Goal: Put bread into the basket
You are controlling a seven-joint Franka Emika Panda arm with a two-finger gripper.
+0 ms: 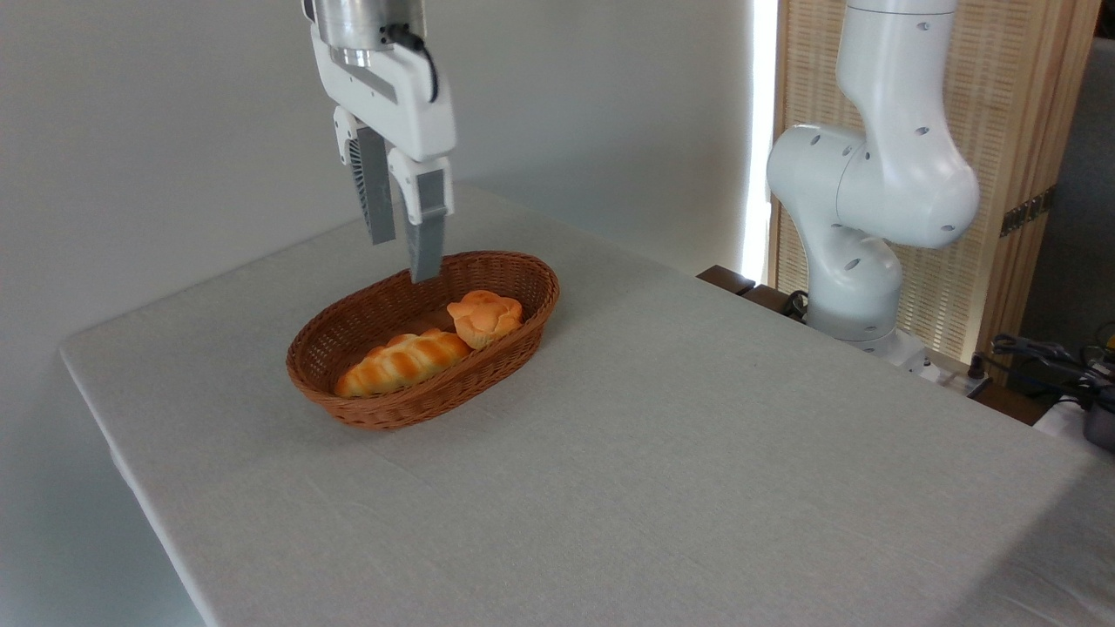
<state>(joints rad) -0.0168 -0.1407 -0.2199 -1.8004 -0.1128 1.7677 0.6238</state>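
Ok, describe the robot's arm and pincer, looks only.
The glossy white, rounded arm has bulbous joints dotted with small dark holes. The pincer has a white angular body under a silver metal collar, a black cable looping at its side, and two flat grey fingers, one ribbed.

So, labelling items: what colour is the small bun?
Orange-golden bun, paler base; the fixed camera shows it.

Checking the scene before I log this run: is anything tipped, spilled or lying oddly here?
Nothing stands out. The bread sits upright inside the basket, touching the braided loaf lying along its floor. The basket rests flat on the table, nothing spilled. The gripper hangs empty above the basket's far rim, jaws apart.
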